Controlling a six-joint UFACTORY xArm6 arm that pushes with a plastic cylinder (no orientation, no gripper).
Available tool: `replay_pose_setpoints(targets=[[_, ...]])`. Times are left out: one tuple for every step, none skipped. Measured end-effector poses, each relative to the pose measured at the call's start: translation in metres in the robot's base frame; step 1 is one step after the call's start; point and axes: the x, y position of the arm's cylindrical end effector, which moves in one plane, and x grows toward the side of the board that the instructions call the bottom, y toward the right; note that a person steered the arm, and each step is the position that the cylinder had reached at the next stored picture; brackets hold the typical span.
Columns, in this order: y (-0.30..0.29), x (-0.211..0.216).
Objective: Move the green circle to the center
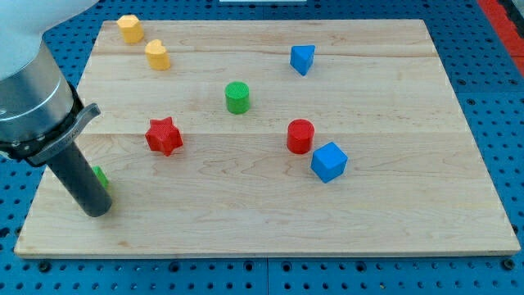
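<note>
Sitting mid-worktop (393, 229), the green circle (237, 97) has nothing beside it; my tip (97, 210) seemingly touches another green block (101, 177); no jaws.

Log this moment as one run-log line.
my tip: view's lower left, beside partly hidden green block | green circle: untouched, above center | contact: none with target

A pale wooden board (270, 205) lies on a blue pegboard surface (499, 123) dotted with rows of small holes. Light falls evenly. A red strip (509, 15) shows at the view's top right corner.
</note>
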Motion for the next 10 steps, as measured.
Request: replay_pose_setpoints(targets=[[0.001,-0.017],[0.005,-0.029],[0.042,-0.010],[0.098,-0.005],[0.144,-0.035],[0.154,-0.081],[0.154,-0.125],[0.151,-0.155],[0.174,-0.181],[0.187,-0.207]])
